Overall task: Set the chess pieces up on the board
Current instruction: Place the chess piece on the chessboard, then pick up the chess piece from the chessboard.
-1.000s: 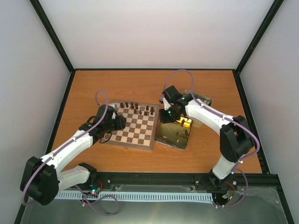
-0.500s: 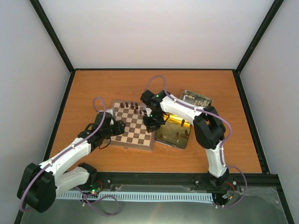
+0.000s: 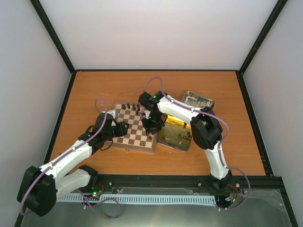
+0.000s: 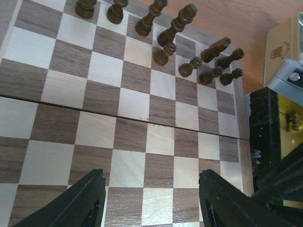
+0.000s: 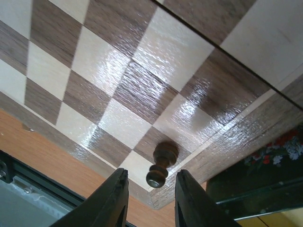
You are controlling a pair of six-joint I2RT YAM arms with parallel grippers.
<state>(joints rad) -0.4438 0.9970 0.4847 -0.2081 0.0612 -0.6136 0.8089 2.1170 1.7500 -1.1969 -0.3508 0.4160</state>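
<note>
Five o'clock board point(image 3: 135, 135) corner: judge pawn point(image 5: 163, 158) light, tippy, free inside parted right gripper point(image 5: 151, 174); pinch at neck; left gripper point(image 4: 150, 175) spread, empty.

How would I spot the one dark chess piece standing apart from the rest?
Find the chessboard in the middle of the orange table, then its near right corner, beside the gold tin. Under the right gripper stands one dark pawn, alone; the other dark pieces on the board crowd its far edge.
</note>
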